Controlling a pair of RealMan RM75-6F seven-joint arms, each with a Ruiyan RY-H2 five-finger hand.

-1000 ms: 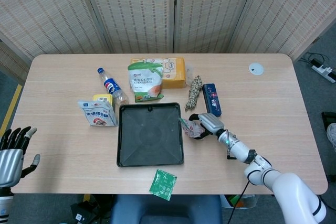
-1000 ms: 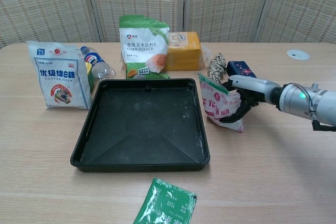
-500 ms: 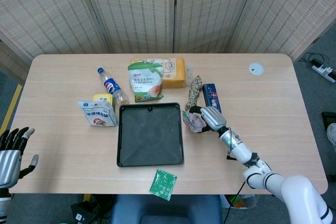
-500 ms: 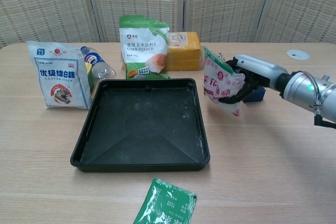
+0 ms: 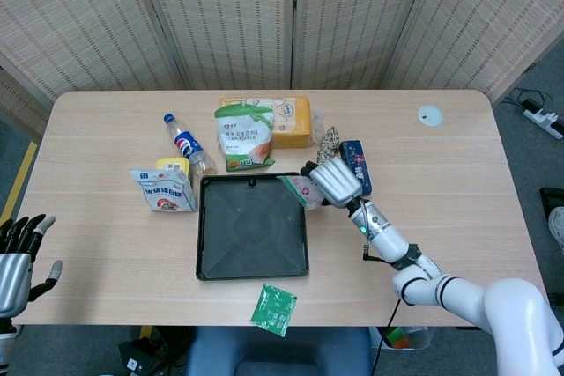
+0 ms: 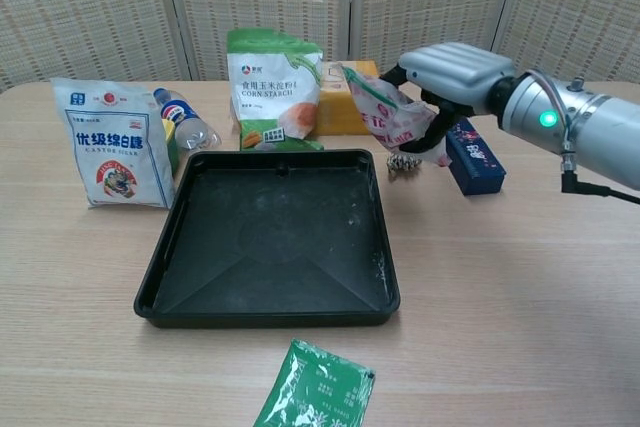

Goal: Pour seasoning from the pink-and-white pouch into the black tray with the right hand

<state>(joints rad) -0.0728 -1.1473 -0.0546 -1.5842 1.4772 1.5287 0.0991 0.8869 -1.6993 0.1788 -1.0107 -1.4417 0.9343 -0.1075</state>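
My right hand (image 5: 330, 182) (image 6: 450, 72) grips the pink-and-white pouch (image 5: 302, 191) (image 6: 388, 114) and holds it in the air. The pouch tilts to the left, its open top over the right edge of the black tray (image 5: 251, 261) (image 6: 270, 307). The tray lies flat in the middle of the table and looks bare inside. My left hand (image 5: 18, 257) hangs off the table's left front corner with fingers apart, holding nothing; the chest view does not show it.
Behind the tray stand a corn starch bag (image 5: 243, 136) (image 6: 274, 87) and an orange pack (image 5: 286, 121). A sugar bag (image 6: 113, 155) and a bottle (image 5: 187, 144) sit left. A blue box (image 6: 474, 154) and a rope bundle (image 5: 328, 141) lie right. A green sachet (image 5: 274, 309) lies in front.
My right hand has lifted the pouch off the table and carried it up and left, from beside the tray to over its right edge. The left hand barely moved.
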